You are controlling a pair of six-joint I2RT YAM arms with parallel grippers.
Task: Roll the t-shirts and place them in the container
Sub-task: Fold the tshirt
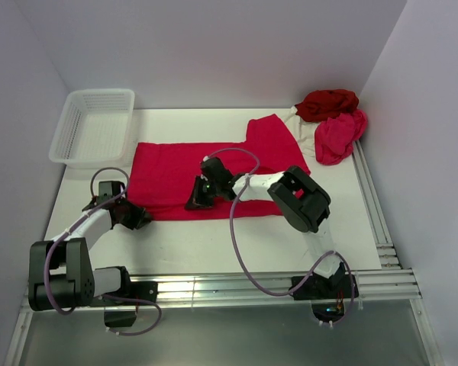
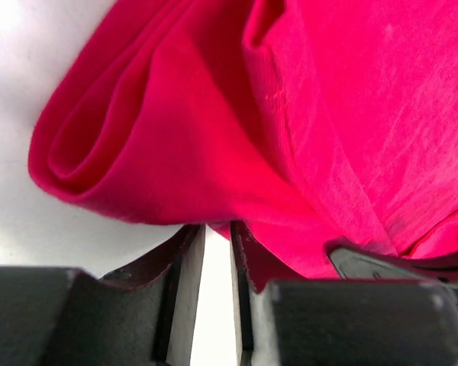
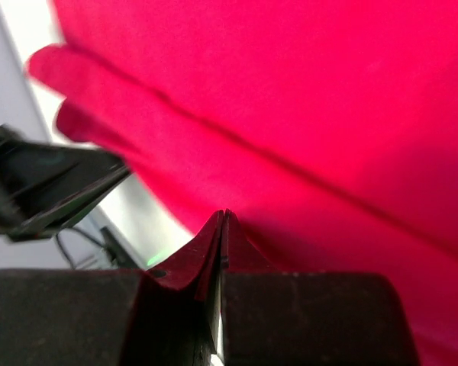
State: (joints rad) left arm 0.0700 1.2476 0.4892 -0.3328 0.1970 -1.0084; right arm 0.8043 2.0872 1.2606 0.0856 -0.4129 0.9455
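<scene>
A crimson red t-shirt (image 1: 175, 171) lies folded into a long band across the middle of the table. My left gripper (image 1: 140, 219) sits at its near left corner. In the left wrist view its jaws (image 2: 217, 227) keep a narrow gap, with the folded corner of the shirt (image 2: 328, 114) just past the tips. My right gripper (image 1: 196, 202) is at the shirt's near edge, further right. In the right wrist view its tips (image 3: 224, 215) are pressed together on the hem of the shirt (image 3: 290, 114). Dark red (image 1: 328, 103), pink (image 1: 340, 136) and cream white (image 1: 299, 126) t-shirts lie heaped at the back right.
A white mesh basket (image 1: 61, 136) stands at the back left corner. Metal rails run along the near edge (image 1: 275, 286) and the right side (image 1: 374, 206) of the table. Walls close in the left, back and right.
</scene>
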